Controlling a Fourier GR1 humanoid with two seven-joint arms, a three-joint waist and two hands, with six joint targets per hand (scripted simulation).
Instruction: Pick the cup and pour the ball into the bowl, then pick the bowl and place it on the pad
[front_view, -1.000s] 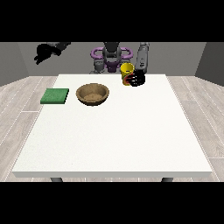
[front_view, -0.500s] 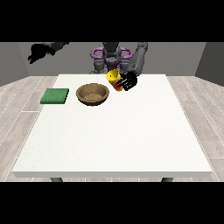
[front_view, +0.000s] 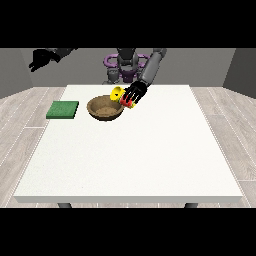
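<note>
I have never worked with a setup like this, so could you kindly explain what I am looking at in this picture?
This is one view, from a camera across the table, facing a humanoid robot that stands behind it at the top. It has two arms ending in black hands. On the white table lie a brown bowl and, further left, a flat green pad. The hand at the view's right is curled round a yellow cup, tipped on its side with its mouth towards the bowl, beside the bowl's right rim. Something red shows at the hand; I cannot tell what it is. The hand at the view's left is raised off to the side, holding nothing.
</note>
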